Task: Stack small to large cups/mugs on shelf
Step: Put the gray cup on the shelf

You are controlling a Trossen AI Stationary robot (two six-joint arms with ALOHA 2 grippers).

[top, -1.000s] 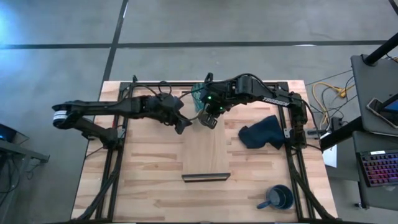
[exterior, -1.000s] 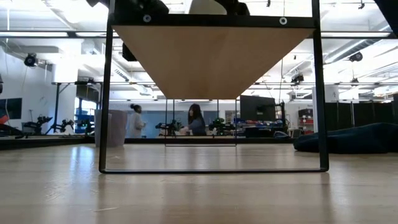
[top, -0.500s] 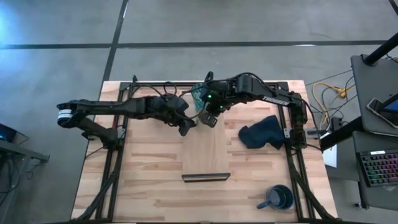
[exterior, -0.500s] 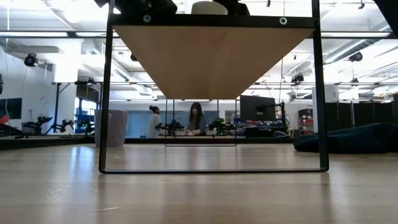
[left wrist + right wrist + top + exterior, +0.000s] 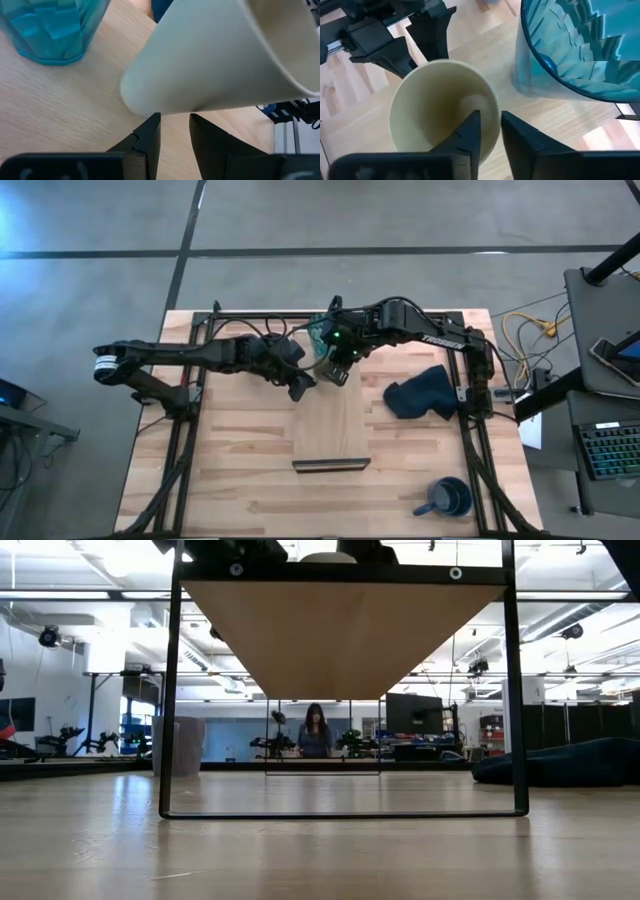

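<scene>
While right claw [image 5: 487, 131] opens around tan cup [image 5: 442, 107] rim, left claw [image 5: 172, 131] nudged closer, fingers slightly apart, empty.

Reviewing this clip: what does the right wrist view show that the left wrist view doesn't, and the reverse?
Only the right wrist view looks into the small tan cup's open mouth, with one finger of the right pincer inside its rim, and shows the left pincer beyond.

Only the left wrist view shows the cup's outer wall and base, tilted, and that pincer's own fingers.

Both show the teal see-through ribbed glass standing beside the cup on the light-wood shelf board.
</scene>
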